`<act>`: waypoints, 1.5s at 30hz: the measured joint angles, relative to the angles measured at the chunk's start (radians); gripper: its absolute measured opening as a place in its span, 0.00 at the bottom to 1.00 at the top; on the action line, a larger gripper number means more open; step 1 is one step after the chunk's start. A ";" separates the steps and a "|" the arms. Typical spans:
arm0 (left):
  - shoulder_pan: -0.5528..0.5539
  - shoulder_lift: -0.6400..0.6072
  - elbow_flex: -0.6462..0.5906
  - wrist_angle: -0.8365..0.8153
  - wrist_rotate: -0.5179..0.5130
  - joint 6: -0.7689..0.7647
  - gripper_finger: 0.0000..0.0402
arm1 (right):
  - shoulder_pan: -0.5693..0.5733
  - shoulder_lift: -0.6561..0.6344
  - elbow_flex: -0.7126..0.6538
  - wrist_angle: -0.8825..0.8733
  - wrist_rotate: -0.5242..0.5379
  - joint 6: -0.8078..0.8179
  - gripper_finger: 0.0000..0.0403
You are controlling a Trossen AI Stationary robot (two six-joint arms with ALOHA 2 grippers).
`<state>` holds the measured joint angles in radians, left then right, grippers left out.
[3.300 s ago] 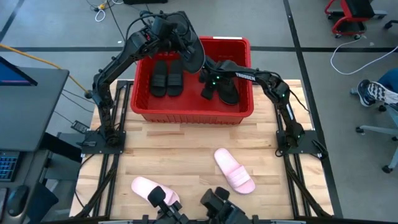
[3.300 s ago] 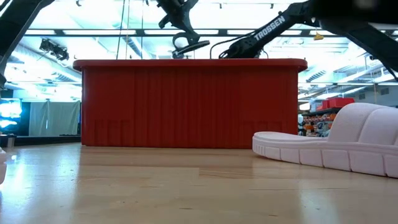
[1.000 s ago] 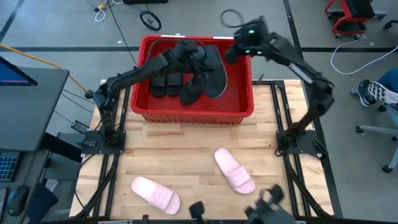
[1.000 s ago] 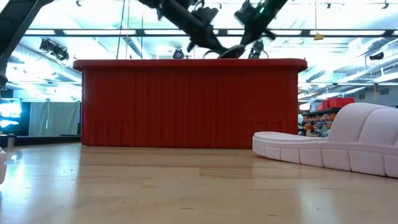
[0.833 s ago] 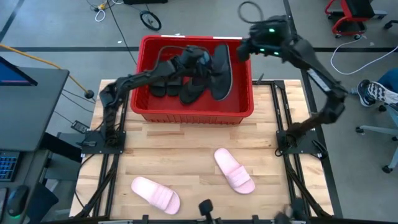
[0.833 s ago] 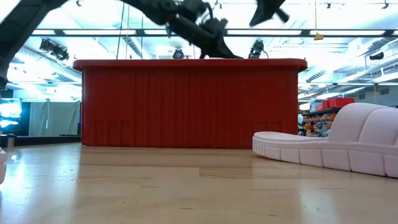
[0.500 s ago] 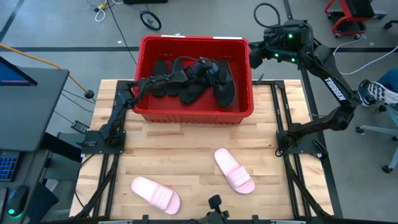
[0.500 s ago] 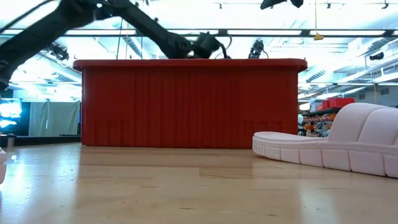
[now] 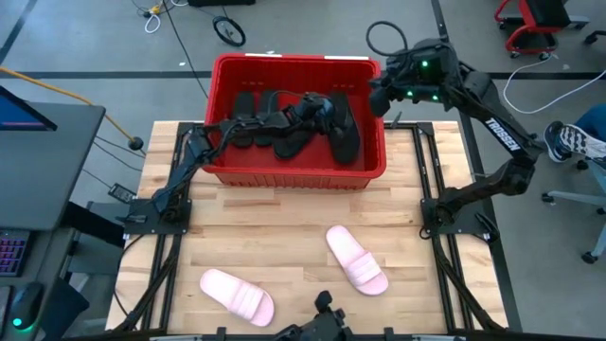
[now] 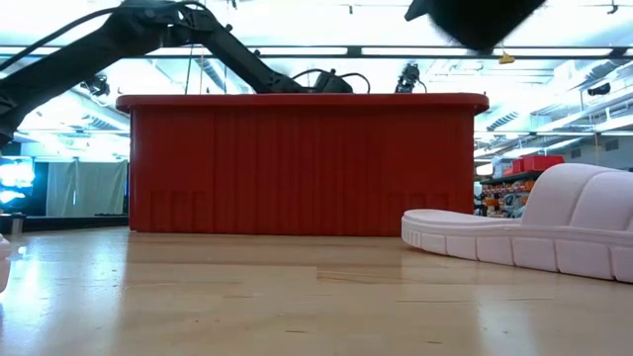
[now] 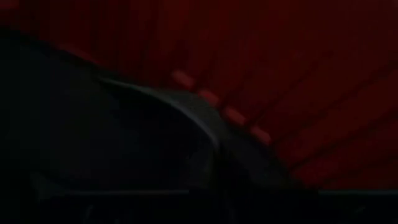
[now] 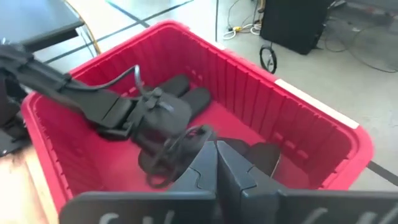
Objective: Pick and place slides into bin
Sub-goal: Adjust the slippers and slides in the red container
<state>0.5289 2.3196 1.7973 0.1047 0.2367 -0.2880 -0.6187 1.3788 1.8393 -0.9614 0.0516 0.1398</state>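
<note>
My left gripper (image 9: 317, 112) sits low inside the bin (image 9: 365, 169) among black slides (image 9: 343, 133), grip unclear; right gripper (image 12: 216, 163) clenched, empty, above the bin's right rim.

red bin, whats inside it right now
Inside the red bin lie black slides in a loose pile, with the left pincer reaching down among them. The arm covers part of the pile, so an exact count isn't possible.
</note>
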 joint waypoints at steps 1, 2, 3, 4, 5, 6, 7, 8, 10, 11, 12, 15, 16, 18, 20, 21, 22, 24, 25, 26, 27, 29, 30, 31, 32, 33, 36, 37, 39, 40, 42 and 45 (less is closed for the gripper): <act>0.005 0.000 0.000 -0.003 0.006 -0.030 0.15 | 0.005 0.003 0.000 -0.002 0.000 0.000 0.00; 0.009 0.000 0.000 -0.008 0.016 -0.045 0.17 | 0.010 0.004 0.000 -0.006 0.000 0.000 0.00; 0.013 0.000 0.000 -0.015 0.028 -0.045 0.20 | 0.016 0.004 0.000 -0.009 0.000 0.000 0.00; 0.015 0.000 0.000 -0.027 0.030 -0.046 0.22 | 0.022 0.004 0.000 -0.009 0.000 0.000 0.00; 0.016 0.000 0.000 -0.035 0.030 -0.046 0.25 | 0.027 0.003 0.000 -0.010 -0.001 0.000 0.00; 0.017 0.000 0.000 -0.040 0.031 -0.048 0.28 | 0.033 0.002 0.000 -0.014 -0.001 0.000 0.00; 0.019 0.000 0.000 -0.042 0.033 -0.050 0.32 | 0.037 0.002 0.000 -0.016 0.000 0.000 0.00; 0.020 0.000 0.000 -0.041 0.034 -0.061 0.35 | 0.042 0.002 0.000 -0.018 0.000 0.000 0.00; 0.017 0.000 0.000 -0.044 0.036 -0.088 0.41 | 0.050 0.003 0.000 -0.022 0.000 0.000 0.00; 0.016 -0.001 0.000 -0.047 0.036 -0.094 0.43 | 0.055 0.003 0.000 -0.022 0.000 -0.001 0.00; 0.016 -0.004 0.000 -0.051 0.036 -0.094 0.45 | 0.060 0.003 0.000 -0.028 0.000 -0.001 0.00; 0.018 -0.030 0.007 -0.055 0.035 -0.090 0.48 | 0.073 0.002 0.000 -0.080 -0.001 -0.002 0.00; 0.022 -0.041 0.015 -0.057 0.035 -0.074 0.48 | 0.073 0.002 0.000 -0.107 -0.001 -0.002 0.00; 0.030 -0.068 0.036 -0.119 0.035 -0.004 0.47 | 0.073 0.002 0.000 -0.169 -0.001 -0.001 0.00; 0.040 -0.084 0.081 -0.246 0.034 0.126 0.44 | 0.072 0.002 0.000 -0.228 0.000 -0.001 0.00; 0.045 -0.090 0.109 -0.333 0.031 0.203 0.42 | 0.072 0.002 0.000 -0.252 0.000 -0.001 0.00; 0.050 -0.092 0.145 -0.419 0.031 0.282 0.40 | 0.072 0.002 0.000 -0.269 0.000 -0.001 0.00; 0.062 -0.092 0.229 -0.597 0.030 0.403 0.38 | 0.072 0.002 0.000 -0.284 0.000 -0.003 0.00; 0.069 -0.093 0.266 -0.676 0.030 0.439 0.37 | 0.072 0.002 0.000 -0.282 0.000 -0.006 0.00; 0.075 -0.095 0.295 -0.741 0.030 0.460 0.36 | 0.072 0.002 0.000 -0.279 0.000 -0.009 0.00; 0.081 -0.097 0.313 -0.803 0.028 0.468 0.36 | 0.072 0.002 0.000 -0.279 0.000 -0.011 0.00; 0.092 -0.097 0.320 -0.887 -0.006 0.475 0.37 | 0.072 0.002 0.000 -0.279 0.000 -0.014 0.00; 0.097 -0.094 0.317 -0.928 -0.024 0.476 0.37 | 0.072 0.002 0.000 -0.279 0.000 -0.016 0.00; 0.101 -0.092 0.314 -0.958 -0.032 0.476 0.38 | 0.072 0.002 0.000 -0.279 0.000 -0.017 0.00; 0.104 -0.092 0.301 -0.964 -0.033 0.476 0.39 | 0.072 0.002 0.000 -0.279 0.000 -0.018 0.00; 0.104 -0.093 0.286 -0.961 -0.033 0.480 0.40 | 0.072 0.002 0.000 -0.279 0.000 -0.018 0.00; 0.103 -0.092 0.240 -0.966 -0.037 0.511 0.44 | 0.072 0.002 0.000 -0.278 0.000 -0.019 0.00; 0.101 -0.092 0.226 -0.957 -0.037 0.515 0.45 | 0.072 0.002 0.000 -0.278 0.000 -0.019 0.00; 0.100 -0.092 0.202 -0.923 -0.039 0.516 0.48 | 0.072 0.002 0.000 -0.277 0.000 -0.020 0.00; 0.100 -0.092 0.191 -0.909 -0.039 0.517 0.49 | 0.072 0.002 0.000 -0.277 0.000 -0.020 0.00; 0.100 -0.092 0.165 -0.881 -0.039 0.518 0.51 | 0.072 0.002 0.000 -0.277 0.000 -0.020 0.00; 0.102 -0.092 0.128 -0.831 -0.040 0.520 0.54 | 0.072 0.002 0.000 -0.277 0.000 -0.020 0.00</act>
<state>0.6309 2.2276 1.9258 -0.7261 0.1968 0.2319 -0.5465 1.3811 1.8389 -1.2385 0.0521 0.1200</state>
